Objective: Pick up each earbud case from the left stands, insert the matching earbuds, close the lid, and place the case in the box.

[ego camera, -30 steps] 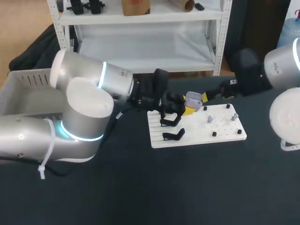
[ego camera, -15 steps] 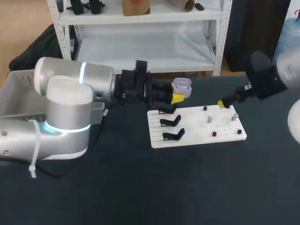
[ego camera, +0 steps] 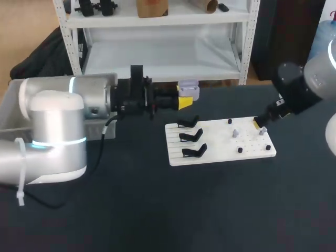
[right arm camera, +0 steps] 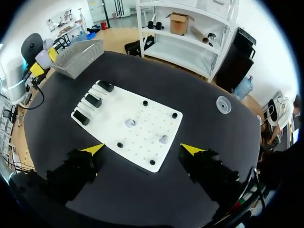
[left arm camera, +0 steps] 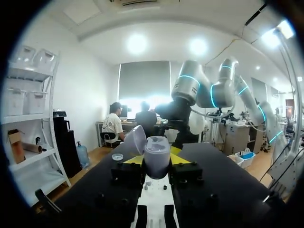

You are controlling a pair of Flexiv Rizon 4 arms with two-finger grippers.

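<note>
- The lavender earbud case [ego camera: 188,88] is in the upper middle of the head view, lifted off the tabletop [ego camera: 157,210]. My left claw [ego camera: 185,100] pinches it from two sides.
- In the left wrist view its lid [left arm camera: 135,139] is tipped open. I judge I'm holding it upright so that it can take the earbuds.
- Two pale earbuds [ego camera: 235,133] stand on the white board [ego camera: 220,149], to the right of three black stands [ego camera: 190,136] that hold no cases.
- My right claw [ego camera: 258,123] hovers over the board's right end, fingers spread and holding nothing. That looks like a good spot from which to go for an earbud.
- The case hangs beyond the board's far left corner, near the tabletop's far edge, so I have little margin there.
- The grey box [right arm camera: 78,59] sits at the far left, behind my left arm.
- The tabletop runs wide across the lower half of the frame, which I judge is the safer side for swinging.
</note>
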